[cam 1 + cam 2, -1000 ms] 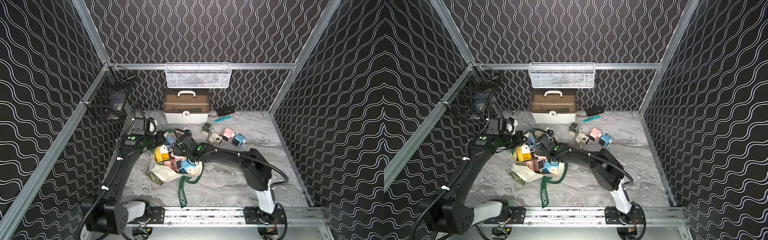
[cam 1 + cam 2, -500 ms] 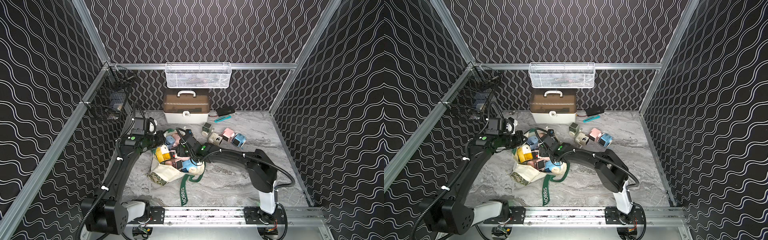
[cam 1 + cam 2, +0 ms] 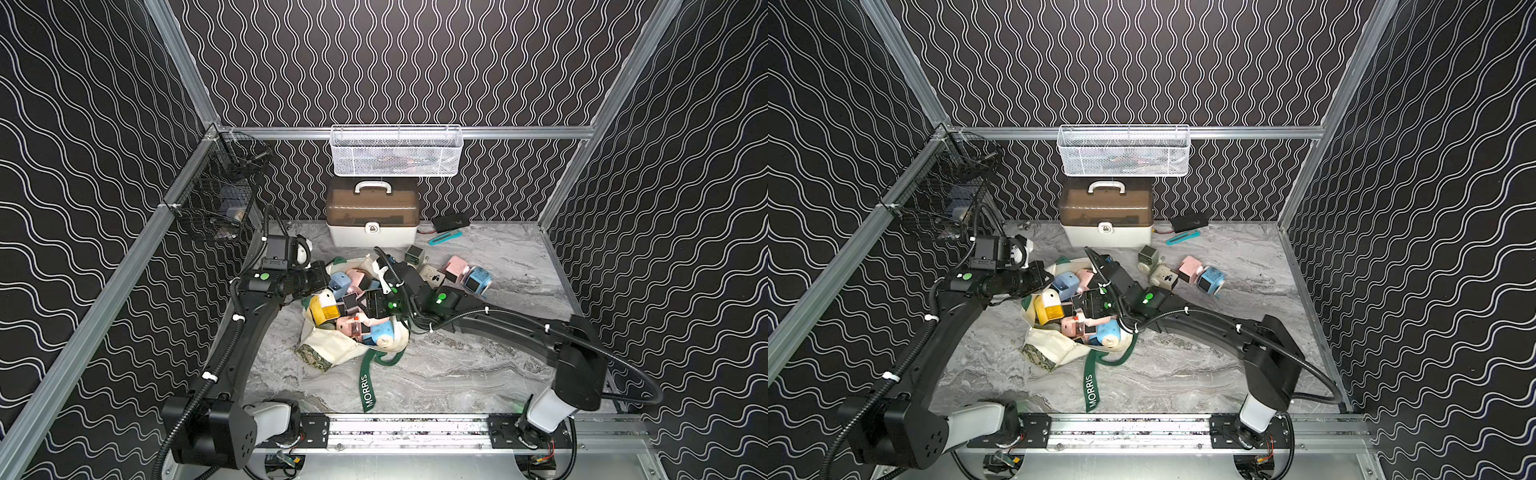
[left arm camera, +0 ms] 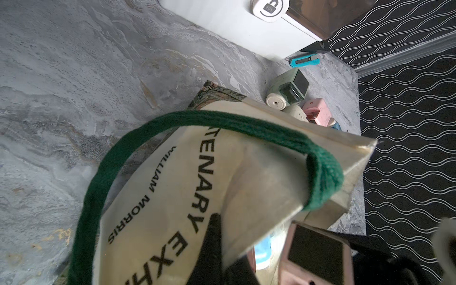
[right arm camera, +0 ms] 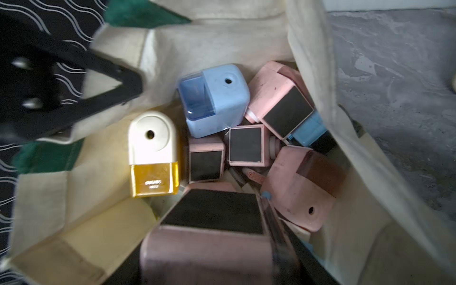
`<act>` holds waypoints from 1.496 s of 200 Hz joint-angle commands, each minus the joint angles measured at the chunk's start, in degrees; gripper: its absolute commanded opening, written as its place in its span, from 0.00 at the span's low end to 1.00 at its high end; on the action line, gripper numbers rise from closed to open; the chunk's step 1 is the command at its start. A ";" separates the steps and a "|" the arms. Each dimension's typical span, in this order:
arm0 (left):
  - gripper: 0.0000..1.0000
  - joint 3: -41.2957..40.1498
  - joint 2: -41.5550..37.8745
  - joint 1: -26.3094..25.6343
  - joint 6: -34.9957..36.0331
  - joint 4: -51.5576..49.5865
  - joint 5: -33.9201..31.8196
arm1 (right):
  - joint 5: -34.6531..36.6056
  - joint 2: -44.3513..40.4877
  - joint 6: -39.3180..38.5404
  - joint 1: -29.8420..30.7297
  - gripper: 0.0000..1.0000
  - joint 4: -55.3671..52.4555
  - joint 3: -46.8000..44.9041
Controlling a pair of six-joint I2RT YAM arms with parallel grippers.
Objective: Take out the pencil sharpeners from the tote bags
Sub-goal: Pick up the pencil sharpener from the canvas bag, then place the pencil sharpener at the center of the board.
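Left tool (image 3: 325, 277) pinches the tote bag (image 3: 332, 347) rim tight, propping the mouth open I reckon; right tool (image 3: 375, 303) reaches inside, clamped round a pink sharpener (image 5: 207, 249); a few sharpeners (image 3: 457, 266) already sit out on the tabletop (image 3: 457, 370), with most in the bag.

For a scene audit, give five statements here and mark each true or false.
1. The left pincer pinches the tote bag at its rim. True.
2. The white-and-brown case stands open. False: its lid is down.
3. A pale green sharpener lies on the table outside the bag. True.
4. The teal tool lies inside the bag. False: it lies on the table near the case.
5. The right pincer holds a yellow sharpener. False: it holds a pink sharpener; the yellow sharpener lies in the bag.
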 commanded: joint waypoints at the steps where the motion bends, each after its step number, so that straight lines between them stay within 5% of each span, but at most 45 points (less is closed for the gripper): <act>1: 0.00 -0.23 -0.24 0.18 -0.12 -0.71 0.64 | -3.57 -4.25 -3.70 0.03 0.58 0.89 -1.03; 63: 0.00 -0.43 -0.26 0.20 -0.12 -0.62 0.77 | 6.71 -16.89 -9.04 -4.93 0.58 -2.71 -4.93; 117: 0.00 -0.40 -0.27 0.53 -0.09 -0.72 1.04 | 19.39 -18.09 0.00 -26.77 0.59 -13.38 -5.81; 206: 0.00 -0.36 -0.65 0.60 0.01 -0.89 0.72 | 9.51 -7.22 6.94 -56.18 0.57 -12.57 -9.78; 299: 0.00 -0.62 -0.45 0.60 -0.12 -0.71 1.15 | 10.74 5.65 7.38 -62.05 0.57 -14.15 -4.90</act>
